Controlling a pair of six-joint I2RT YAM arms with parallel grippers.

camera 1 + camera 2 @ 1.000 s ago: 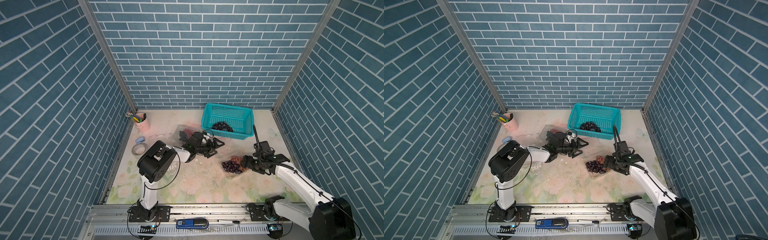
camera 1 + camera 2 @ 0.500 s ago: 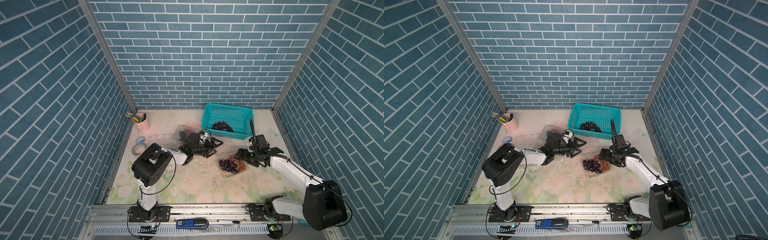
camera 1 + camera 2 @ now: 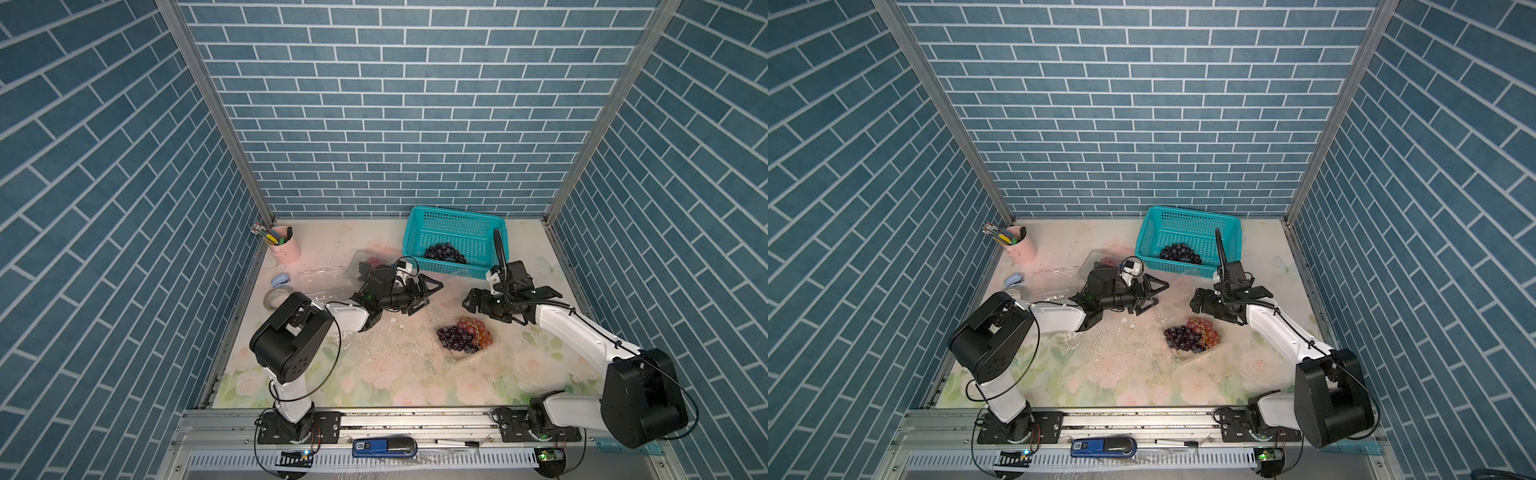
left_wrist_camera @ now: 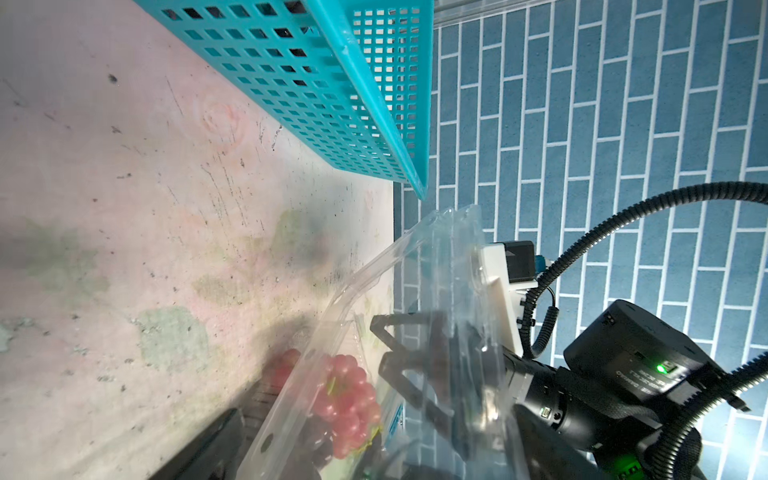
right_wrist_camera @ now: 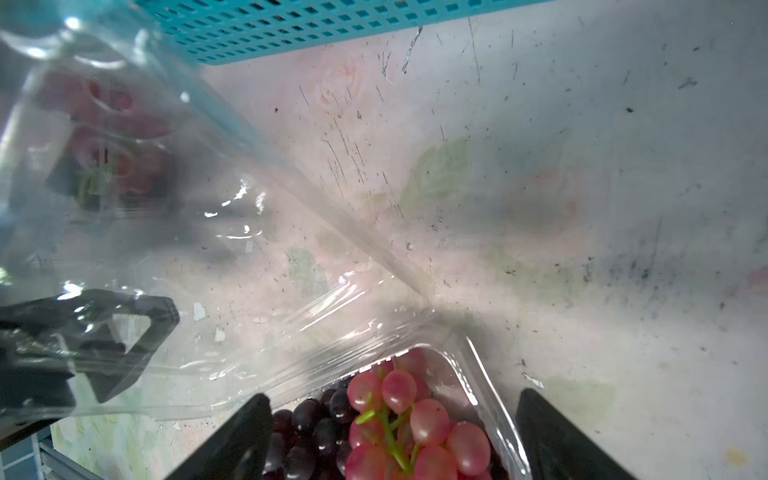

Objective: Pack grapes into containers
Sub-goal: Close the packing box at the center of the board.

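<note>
The right claw hangs with its jaws spread wide and holding nothing, near the far side of an open clear plastic clamshell container. This container sits on the floral-printed table, right of the middle, and holds a bunch of dark purple and pink-red grapes. In the right wrist view the black fingers frame those grapes. The container's raised clear lid stands between the two claws, and each wrist view shows the opposite claw through it. The left claw, also wide and empty, reaches toward the centre, apart from the container. Behind the left arm lies a second clear clamshell with red and dark grapes, and a third clear clamshell lies beside it. The teal perforated plastic basket stands against the back with a dark grape bunch inside. Its front wall is close behind both claws. A pink cup of pens stands in the back left corner, and a small pale blue object and a roll of tape lie by the left edge. Blue brick-patterned walls close off three sides, and the right arm runs near the right one. The widest open room is toward the front rail, where the table shows only scattered flecks.
</note>
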